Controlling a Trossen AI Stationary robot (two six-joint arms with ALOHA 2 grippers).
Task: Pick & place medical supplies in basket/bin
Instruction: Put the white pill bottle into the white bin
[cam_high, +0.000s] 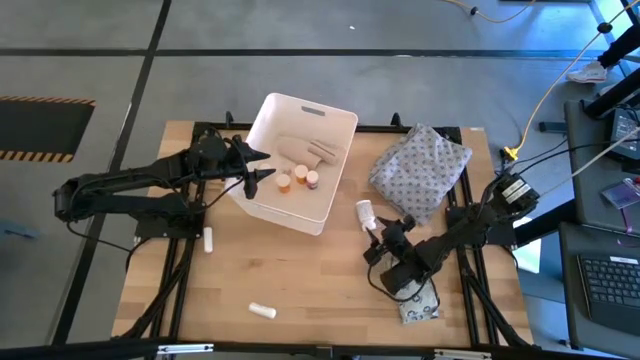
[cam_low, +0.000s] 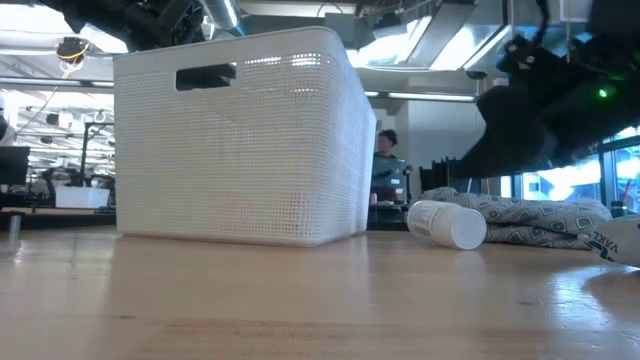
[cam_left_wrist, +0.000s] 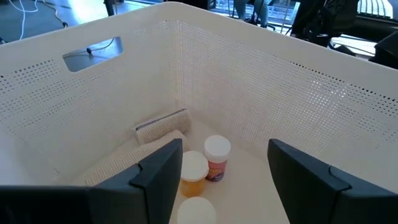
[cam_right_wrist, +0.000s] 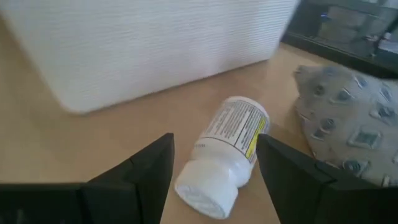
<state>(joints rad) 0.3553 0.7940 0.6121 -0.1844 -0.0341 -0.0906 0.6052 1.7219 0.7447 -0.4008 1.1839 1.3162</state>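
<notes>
The white bin (cam_high: 322, 211) stands at the table's middle, far side, also in the low view (cam_low: 240, 140). Inside it lie tan bandage rolls (cam_left_wrist: 134, 158) and three orange-and-white pill bottles (cam_left_wrist: 216, 157). My left gripper (cam_high: 262, 166) hovers open over the bin's left rim (cam_left_wrist: 217, 180), touching nothing. A white pill bottle (cam_right_wrist: 227, 149) lies on its side on the table right of the bin (cam_high: 365, 213). My right gripper (cam_right_wrist: 214, 171) is open, above the cap end of that bottle, apart from it. A grey ring-printed packet (cam_high: 421, 309) lies under the right arm.
The grey dotted cloth bundle (cam_high: 420, 170) sits right of the bin, close behind the white bottle. A small white vial (cam_high: 208, 238) lies left of the bin, and another (cam_high: 262, 311) near the table's near edge. A person (cam_low: 386, 150) is in the room beyond.
</notes>
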